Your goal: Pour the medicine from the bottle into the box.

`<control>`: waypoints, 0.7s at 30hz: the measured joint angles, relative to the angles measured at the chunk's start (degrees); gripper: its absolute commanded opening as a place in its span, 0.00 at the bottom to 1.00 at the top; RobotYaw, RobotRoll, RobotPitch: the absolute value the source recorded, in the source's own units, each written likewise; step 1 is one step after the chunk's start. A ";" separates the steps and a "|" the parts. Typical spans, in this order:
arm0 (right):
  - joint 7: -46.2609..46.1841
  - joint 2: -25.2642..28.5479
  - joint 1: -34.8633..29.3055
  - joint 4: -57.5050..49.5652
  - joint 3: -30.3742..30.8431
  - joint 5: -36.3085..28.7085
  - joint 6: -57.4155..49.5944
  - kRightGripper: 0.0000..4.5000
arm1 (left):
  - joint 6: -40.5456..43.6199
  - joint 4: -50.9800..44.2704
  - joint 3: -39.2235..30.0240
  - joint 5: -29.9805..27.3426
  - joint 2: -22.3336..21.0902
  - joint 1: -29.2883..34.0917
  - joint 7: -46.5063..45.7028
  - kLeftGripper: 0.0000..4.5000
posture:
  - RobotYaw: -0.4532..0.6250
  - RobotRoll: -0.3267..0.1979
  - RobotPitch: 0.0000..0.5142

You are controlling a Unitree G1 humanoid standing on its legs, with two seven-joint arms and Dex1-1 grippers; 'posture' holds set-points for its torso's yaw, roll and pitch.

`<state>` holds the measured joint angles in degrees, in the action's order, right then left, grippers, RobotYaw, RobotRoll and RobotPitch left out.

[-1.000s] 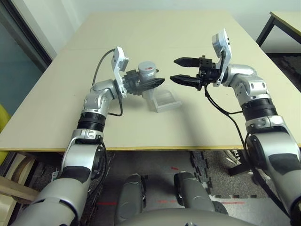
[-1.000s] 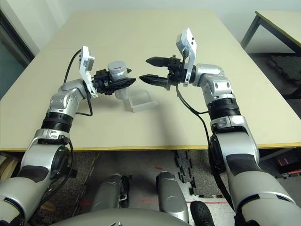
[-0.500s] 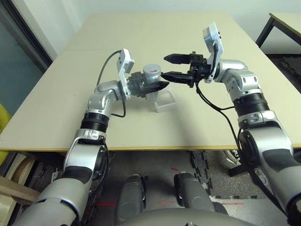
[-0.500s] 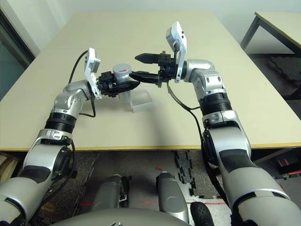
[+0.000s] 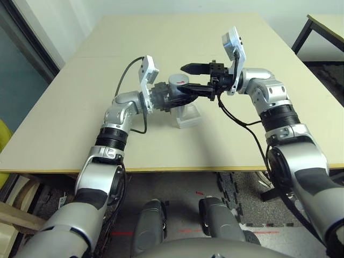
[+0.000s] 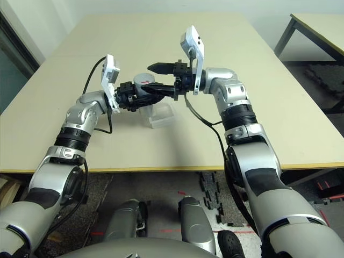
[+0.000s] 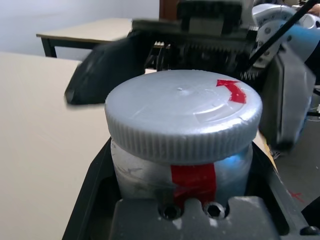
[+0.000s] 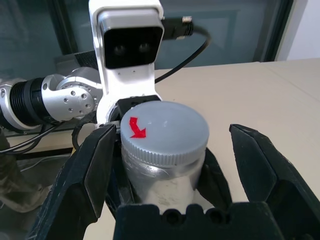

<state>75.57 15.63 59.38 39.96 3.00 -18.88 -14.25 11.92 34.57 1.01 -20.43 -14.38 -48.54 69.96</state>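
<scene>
Since a second ago both arms have drawn together, and the right gripper (image 8: 165,165), spread wide, now straddles the round grey cap (image 8: 166,131) without clasping it. The left gripper (image 7: 182,200) pinches the small silver-grey cylindrical bottle with a red stripe (image 7: 190,172) upright above the beige tabletop (image 5: 161,37). The shallow clear plastic box (image 5: 186,115) sits just beneath. Uncapping and pouring remain; no medicine visible.

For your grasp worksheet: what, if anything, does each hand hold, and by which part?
The left hand holds the bottle by its body, below the cap. The right hand, open around the cap, holds nothing.
</scene>
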 measured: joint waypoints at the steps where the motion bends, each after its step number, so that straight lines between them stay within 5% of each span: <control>1: 0.09 -0.11 0.11 0.21 0.04 0.03 0.03 1.00 | -0.04 0.01 0.09 0.06 0.03 0.00 0.02 0.61 | 0.21 0.62 0.07; 8: 1.06 -0.70 0.43 0.88 0.22 -0.06 0.06 0.59 | -0.86 0.24 0.10 0.35 -0.02 0.00 0.18 0.61 | 0.21 0.62 0.07; 21: 1.78 -0.68 0.49 0.88 0.21 -0.05 -0.02 0.59 | -1.12 0.57 0.11 0.39 -0.01 -0.08 0.60 0.61 | 0.20 0.62 0.07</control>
<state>77.35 14.95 59.86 40.85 3.21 -18.92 -14.27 10.80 35.15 1.11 -20.04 -14.39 -48.62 70.56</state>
